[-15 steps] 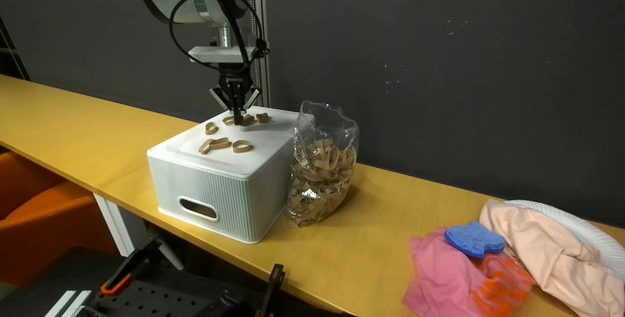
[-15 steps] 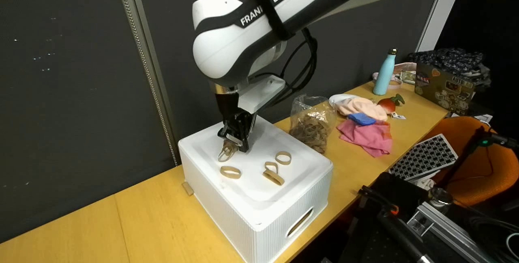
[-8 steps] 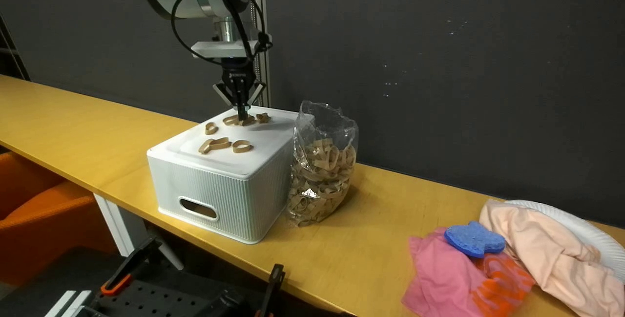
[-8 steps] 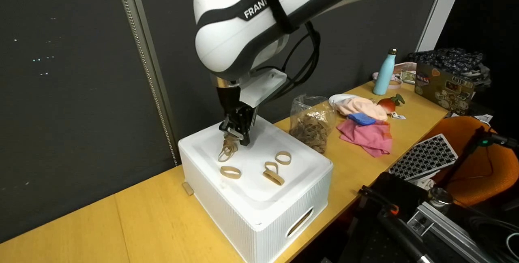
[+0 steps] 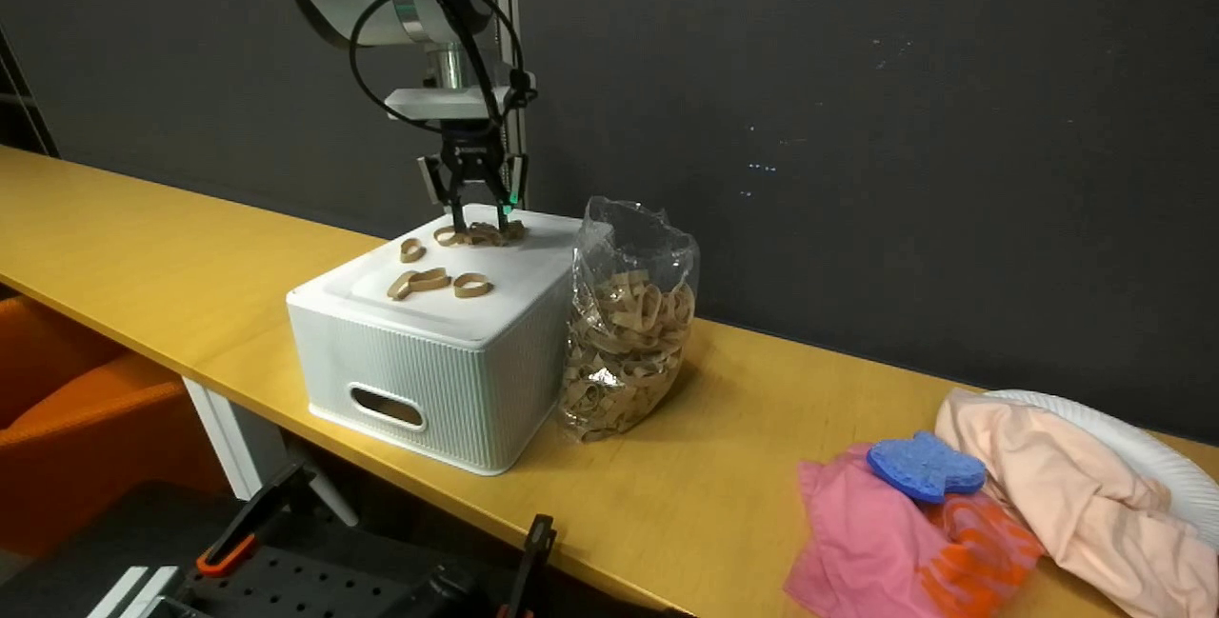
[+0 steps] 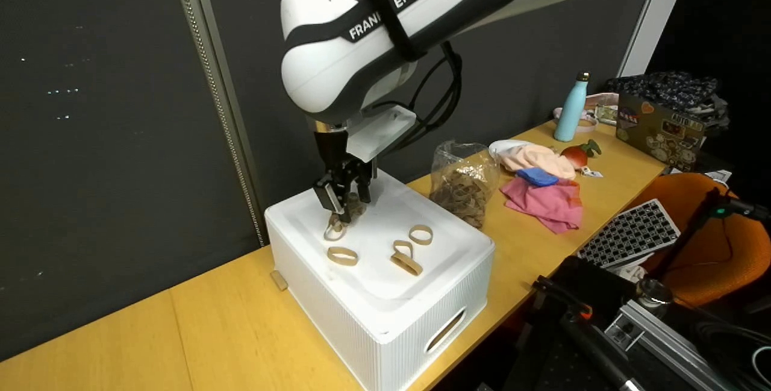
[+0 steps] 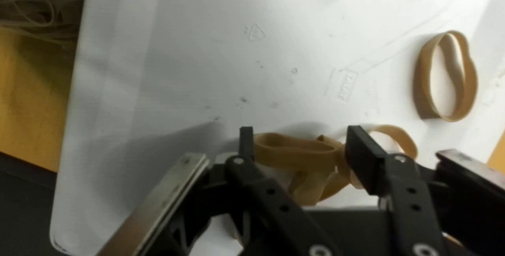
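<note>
Claw (image 7: pixel 300 145), its fingers (image 7: pixel 365 161) apart, straddles a tangle of tan rubber bands (image 7: pixel 292 159) on a white box (image 5: pixel 438 370). For a sure grip, the fingers should sit low and close evenly around the bundle. Near the claw, beside the box, stands a clear bag (image 5: pixel 629 351) of bands. Lettering: partly hidden “FRAN…” and “EMI…” on the arm (image 6: pixel 325 65) above the claw; “NASA” on a carton (image 6: pixel 659 135) well away.

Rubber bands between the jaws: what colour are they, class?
Tan, a light brown; the rubber bands show best in the wrist view.
</note>
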{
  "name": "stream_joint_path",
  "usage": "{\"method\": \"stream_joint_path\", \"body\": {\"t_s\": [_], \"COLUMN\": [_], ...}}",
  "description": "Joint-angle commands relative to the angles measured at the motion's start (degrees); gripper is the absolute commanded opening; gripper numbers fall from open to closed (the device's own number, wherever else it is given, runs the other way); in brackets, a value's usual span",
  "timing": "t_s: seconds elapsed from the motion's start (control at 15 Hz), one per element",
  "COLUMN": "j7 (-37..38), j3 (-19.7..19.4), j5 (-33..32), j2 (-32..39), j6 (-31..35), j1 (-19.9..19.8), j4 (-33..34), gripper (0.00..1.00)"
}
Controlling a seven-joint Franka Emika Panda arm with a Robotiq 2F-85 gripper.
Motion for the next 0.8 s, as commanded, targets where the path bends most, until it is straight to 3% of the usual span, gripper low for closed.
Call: {"method": "stream_joint_path", "body": {"t_s": [0.0, 0.07, 0.27, 0.33, 0.4, 0.47, 0.73], "j7": [0.4, 0.4, 0.4, 0.4, 0.4, 0.5, 0.8], "j3": [-0.2, -0.2, 0.0, 0.0, 0.1, 0.2, 0.6], "j5": [-0.5, -0.4, -0.3, -0.3, -0.1, 0.1, 0.3], "j2": [3.6, 4.4, 6.0, 6.3, 6.6, 6.9, 6.1], "j6": [-1.0, -1.1, -1.4, -1.4, -1.3, -1.3, -0.7], "j1": [0.2, 0.2, 0.5, 0.6, 0.6, 0.6, 1.1], "j4": [4.9, 5.8, 8.2, 8.8, 9.1, 9.4, 8.1], "gripper": [0.95, 1.0, 1.0, 0.96, 0.83, 0.8, 0.51]}}
